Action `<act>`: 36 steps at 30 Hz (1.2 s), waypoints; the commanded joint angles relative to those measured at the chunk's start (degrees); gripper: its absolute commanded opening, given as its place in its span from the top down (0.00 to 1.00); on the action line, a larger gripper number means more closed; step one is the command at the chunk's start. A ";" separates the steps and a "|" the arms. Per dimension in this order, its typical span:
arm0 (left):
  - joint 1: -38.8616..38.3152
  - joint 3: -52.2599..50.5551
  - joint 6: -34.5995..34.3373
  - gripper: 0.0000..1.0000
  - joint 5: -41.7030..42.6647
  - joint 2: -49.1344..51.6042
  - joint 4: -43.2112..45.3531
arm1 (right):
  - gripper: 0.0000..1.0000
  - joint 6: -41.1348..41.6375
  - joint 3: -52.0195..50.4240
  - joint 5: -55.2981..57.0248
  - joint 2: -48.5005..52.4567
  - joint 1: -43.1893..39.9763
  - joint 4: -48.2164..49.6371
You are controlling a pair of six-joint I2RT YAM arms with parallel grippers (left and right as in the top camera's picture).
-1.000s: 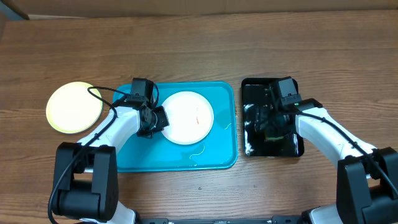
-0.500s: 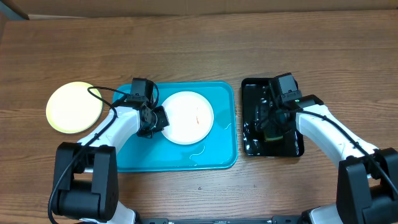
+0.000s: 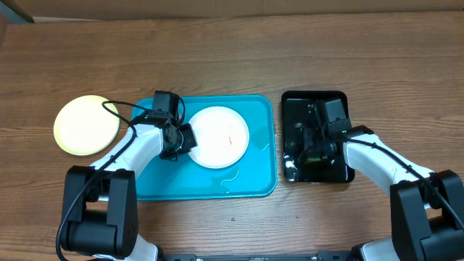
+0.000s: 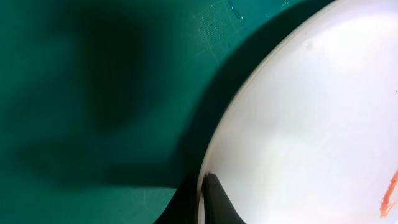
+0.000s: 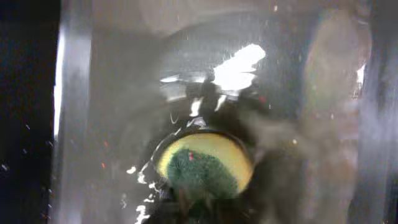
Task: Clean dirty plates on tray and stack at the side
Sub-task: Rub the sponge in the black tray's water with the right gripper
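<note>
A white plate (image 3: 219, 136) with an orange-brown smear (image 3: 230, 136) lies on the light-blue tray (image 3: 250, 181). My left gripper (image 3: 178, 141) is shut on the plate's left rim. In the left wrist view one finger (image 4: 216, 200) rests on top of the plate (image 4: 311, 118), and the rim passes between the jaws. A pale yellow-green plate (image 3: 87, 125) sits on the table left of the tray. My right gripper (image 3: 313, 150) is down in the black tray (image 3: 341, 98), shut on a round yellow and green sponge (image 5: 202, 163).
The black tray (image 5: 93, 124) is wet and glossy, with bright glare on its floor. Water streaks lie on the blue tray (image 4: 93, 93) near its front right corner. Bare wooden table (image 3: 232, 51) surrounds both trays.
My right gripper has shifted slightly toward the front of the black tray and closed on the sponge. The left gripper and the white plate have stayed still.
</note>
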 commanded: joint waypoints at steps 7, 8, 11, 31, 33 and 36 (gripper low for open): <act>-0.81 -3.74 -0.35 0.96 -4.04 3.85 -1.01 | 0.67 0.17 7.78 -1.09 -2.01 -0.22 -9.22; -0.81 -3.74 -0.35 0.96 -4.04 3.85 -1.03 | 0.65 0.17 8.44 -1.07 -2.19 -0.22 -10.75; -0.81 -3.74 -0.37 0.96 -4.04 3.85 -1.03 | 0.19 0.17 8.74 -1.11 -2.21 -0.20 -13.49; -0.81 -3.74 -0.37 0.96 -4.04 3.85 -1.03 | 0.41 0.17 -0.50 -3.69 -1.66 -0.15 -8.11; -0.81 -3.74 -0.37 0.96 -4.04 3.85 -1.01 | 0.69 0.17 -1.49 -3.72 -1.55 -0.15 -6.58; -0.81 -3.74 -0.35 0.96 -4.07 3.85 -1.03 | 0.96 0.17 -1.95 -3.89 -1.46 -0.15 -5.31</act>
